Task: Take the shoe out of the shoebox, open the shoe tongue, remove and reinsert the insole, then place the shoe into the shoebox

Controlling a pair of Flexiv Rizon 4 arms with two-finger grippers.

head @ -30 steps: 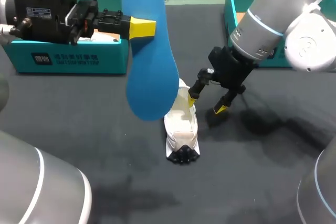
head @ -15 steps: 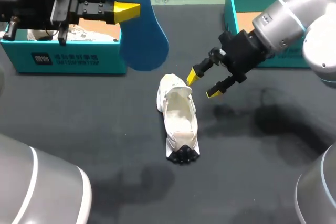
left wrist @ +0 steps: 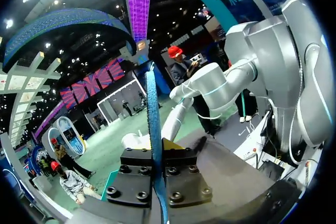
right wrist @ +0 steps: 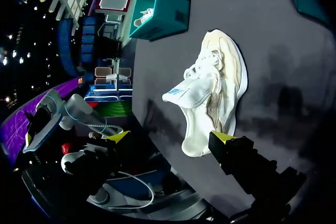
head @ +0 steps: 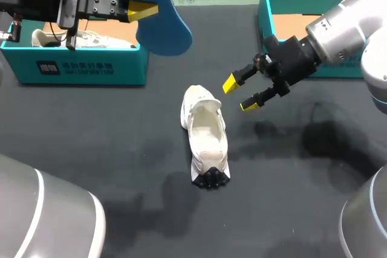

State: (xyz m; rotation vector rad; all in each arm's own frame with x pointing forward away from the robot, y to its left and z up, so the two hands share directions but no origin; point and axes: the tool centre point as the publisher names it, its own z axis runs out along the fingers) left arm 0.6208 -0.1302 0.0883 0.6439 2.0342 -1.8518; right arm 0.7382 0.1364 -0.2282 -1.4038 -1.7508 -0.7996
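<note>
Pulled back now, the left gripper (head: 143, 11) pinches one blue insole (head: 162, 25); the right gripper (head: 240, 93), also back, is apart. One white shoe (head: 205, 134) lies in the middle of the surface (head: 109, 149), a second shoe (head: 60, 39) inside the far-left of two teal shoeboxes (head: 78, 69)

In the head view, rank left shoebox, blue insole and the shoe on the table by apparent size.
Largest: left shoebox.
Then blue insole and shoe, about alike: the insole is raised nearer the camera, so unranked.
</note>
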